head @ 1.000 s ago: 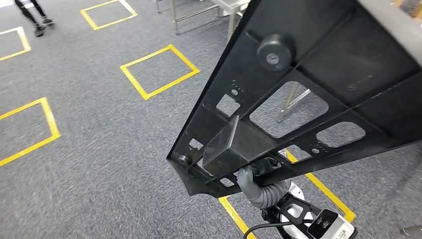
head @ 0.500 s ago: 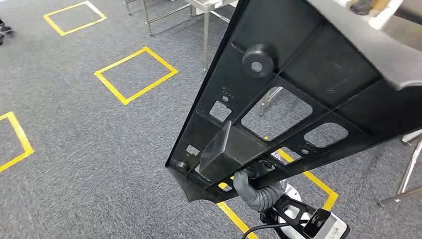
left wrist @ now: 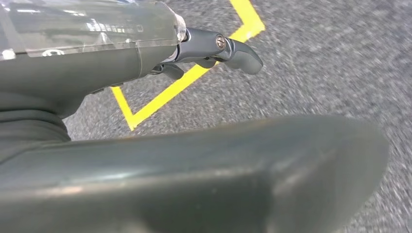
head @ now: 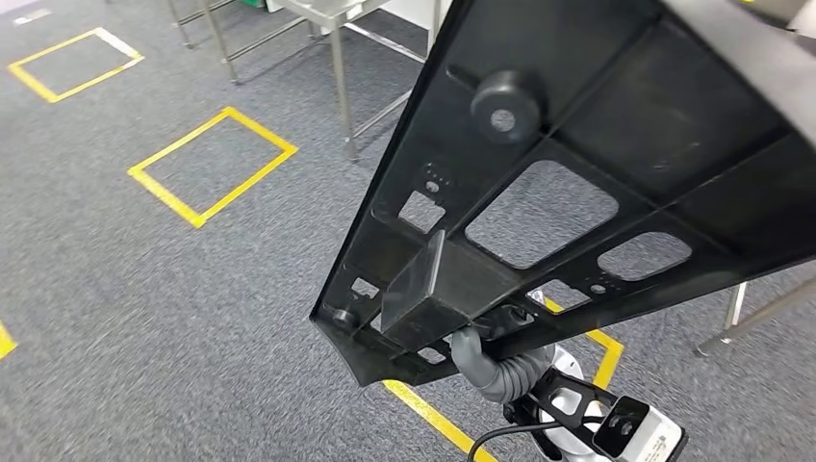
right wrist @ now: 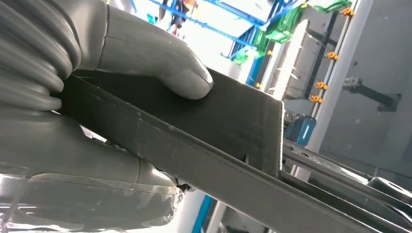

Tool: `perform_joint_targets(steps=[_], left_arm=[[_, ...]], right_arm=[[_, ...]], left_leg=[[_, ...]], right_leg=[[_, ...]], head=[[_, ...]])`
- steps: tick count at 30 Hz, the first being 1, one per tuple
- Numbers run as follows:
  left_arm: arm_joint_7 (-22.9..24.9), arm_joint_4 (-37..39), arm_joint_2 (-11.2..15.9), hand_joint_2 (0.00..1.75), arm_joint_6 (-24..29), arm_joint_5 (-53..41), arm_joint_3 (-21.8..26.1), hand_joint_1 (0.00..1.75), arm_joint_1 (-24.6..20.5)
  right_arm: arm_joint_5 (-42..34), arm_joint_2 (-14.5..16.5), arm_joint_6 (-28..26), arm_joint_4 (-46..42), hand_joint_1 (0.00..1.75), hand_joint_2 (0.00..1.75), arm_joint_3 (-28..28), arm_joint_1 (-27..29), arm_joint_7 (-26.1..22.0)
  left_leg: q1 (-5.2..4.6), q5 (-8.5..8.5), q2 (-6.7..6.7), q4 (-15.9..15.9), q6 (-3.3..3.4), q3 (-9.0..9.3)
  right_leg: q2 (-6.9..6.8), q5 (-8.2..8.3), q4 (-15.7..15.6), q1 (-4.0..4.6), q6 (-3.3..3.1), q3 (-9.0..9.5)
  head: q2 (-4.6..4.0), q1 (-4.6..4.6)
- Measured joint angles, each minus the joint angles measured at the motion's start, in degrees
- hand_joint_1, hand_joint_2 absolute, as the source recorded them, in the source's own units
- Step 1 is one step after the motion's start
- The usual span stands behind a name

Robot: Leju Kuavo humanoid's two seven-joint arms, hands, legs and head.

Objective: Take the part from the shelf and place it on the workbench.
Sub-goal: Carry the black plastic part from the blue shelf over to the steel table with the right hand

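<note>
The part is a large flat black plastic panel with ribs, cut-out windows, a round knob and a boxy block. It hangs tilted in front of me in the head view. My right hand grips its lower edge from beneath. In the right wrist view the grey thumb presses on the panel's flat face, with the other fingers below the edge. My left hand hangs over the grey carpet with nothing in it, a dark finger stretched out away from the thumb.
Steel legs of a workbench stand at the far middle of the head view, and another metal leg shows at the right. Yellow taped squares mark the grey carpet. A yellow line runs by my feet.
The whole picture has shifted: the camera has turned, the yellow squares slide left and the steel bench legs come closer. The part stays in my right hand's grip.
</note>
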Motion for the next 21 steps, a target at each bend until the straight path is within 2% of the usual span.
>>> perform_joint_targets(steps=[1,2,3,5,7,9,11,12,13,14,16,17,18,20,21], left_arm=[[0.0,0.0,0.0,0.00,0.0,0.0,0.0,0.00,0.0],[0.0,0.0,-0.1,0.00,-0.1,0.0,0.0,0.00,0.0],[0.0,0.0,-0.1,0.00,-0.1,0.0,0.0,0.00,0.0],[0.0,0.0,-0.2,0.00,-0.1,0.0,0.0,0.00,-0.1],[0.0,0.0,-0.4,0.00,-0.2,0.0,0.0,0.00,-0.3],[0.1,0.0,-0.5,0.00,-0.1,0.0,0.0,0.00,-0.2],[0.3,0.0,-0.7,0.00,0.5,0.1,0.0,0.00,-0.1],[0.4,0.0,-0.9,0.00,0.9,0.3,0.0,0.00,-0.1],[0.4,0.0,-1.2,0.00,1.4,0.3,0.1,0.00,-0.2],[0.5,0.0,-1.5,0.00,1.7,0.4,0.1,0.00,-0.2],[0.5,0.0,-2.1,0.00,2.1,0.2,0.2,0.00,-0.2],[0.5,0.0,-2.4,0.00,2.2,0.0,0.1,0.00,-0.2],[0.5,0.0,-2.5,0.00,2.3,-0.3,0.1,0.00,-0.2],[0.4,0.0,-2.8,0.00,2.5,-0.7,0.1,0.00,-0.2],[0.4,0.0,-2.9,0.00,2.5,-0.9,0.1,0.00,-0.3]], right_arm=[[-0.1,0.0,0.1,0.0,1.75,1.75,0.0,-0.3,0.0],[-0.1,0.1,0.1,0.0,1.75,1.75,0.0,-0.5,0.0],[-0.2,0.1,0.2,0.0,1.75,1.75,0.0,-0.7,0.0],[-0.2,0.2,0.1,0.0,1.75,1.75,0.0,-0.8,0.0],[-0.3,0.2,0.1,0.1,1.75,1.75,0.1,-1.1,0.0],[-0.3,0.1,-0.2,0.3,1.75,1.75,0.3,-1.7,0.0],[0.2,-0.3,-1.2,0.9,1.75,1.75,0.9,-2.2,0.0],[0.5,-0.7,-2.0,1.3,1.75,1.75,1.4,-2.3,0.0],[0.5,-1.2,-2.8,1.6,1.75,1.75,2.1,-2.3,0.0],[0.3,-1.8,-3.8,1.9,1.75,1.75,2.7,-2.4,0.0],[-0.9,-3.4,-5.5,2.3,1.75,1.75,3.7,-2.8,0.0],[-1.9,-4.3,-6.1,2.4,1.75,1.75,3.9,-3.0,0.0],[-2.7,-5.4,-6.5,2.3,1.75,1.75,4.0,-3.0,0.0],[-3.7,-7.3,-6.8,2.0,1.75,1.75,4.0,-2.0,0.0],[-3.7,-8.0,-6.9,1.8,1.75,1.75,4.0,-1.3,0.0]], left_leg=[[0.13,1.30,-1.02,-3.5,0.12,1.56],[0.19,1.90,-1.86,-5.7,0.29,2.53],[0.15,1.81,-2.29,-6.5,0.58,2.88],[0.03,1.94,-1.53,-6.8,1.35,2.92],[0.06,2.23,-0.51,-7.3,2.21,3.08],[-0.01,2.33,0.70,-7.5,2.75,3.16],[-0.16,2.25,1.94,-7.5,2.94,3.12],[-0.22,2.19,2.51,-7.5,2.97,3.12],[-0.26,2.13,3.02,-7.5,2.95,3.17],[-0.29,2.05,3.49,-7.5,2.88,3.28],[-0.50,1.77,4.29,-7.4,2.58,3.56],[-0.64,1.62,4.66,-7.3,2.34,3.67],[-0.77,1.49,5.04,-7.3,2.08,3.77],[-0.83,1.27,5.81,-7.4,1.52,4.00],[-0.73,0.94,5.59,-7.1,1.22,4.05]], right_leg=[[0.61,-0.14,0.3,0.04,0.26,-0.13],[1.13,-0.18,0.5,0.05,0.56,-0.33],[1.62,-0.15,0.6,0.03,0.91,-0.58],[2.28,0.01,0.5,-0.12,1.64,-0.89],[0.52,-1.11,2.1,-0.12,2.19,-1.67],[-2.15,-4.32,8.1,-0.13,2.55,-4.52],[-2.97,-7.06,15.3,-0.27,2.86,-8.16],[-3.09,-7.12,16.8,-0.34,2.94,-8.98],[-3.23,-6.09,16.0,-0.39,2.94,-8.63],[-3.59,-4.25,13.0,-0.41,2.85,-7.11],[-5.63,-0.91,4.8,-0.05,2.35,-2.93],[-6.46,-0.10,2.0,0.22,2.02,-1.57],[-6.95,0.06,0.7,0.49,1.72,-0.97],[-6.11,0.04,0.3,0.61,1.15,-0.97],[-5.59,0.14,0.1,0.49,0.85,-0.87]], head=[[0.00,0.00],[0.00,0.00],[0.00,0.00],[0.00,0.00],[0.00,0.01],[0.00,0.01],[0.00,0.00],[0.00,0.00],[0.00,0.00],[0.00,0.00],[0.00,0.00],[0.00,0.00],[0.00,0.00],[0.00,0.00],[0.00,0.00]])
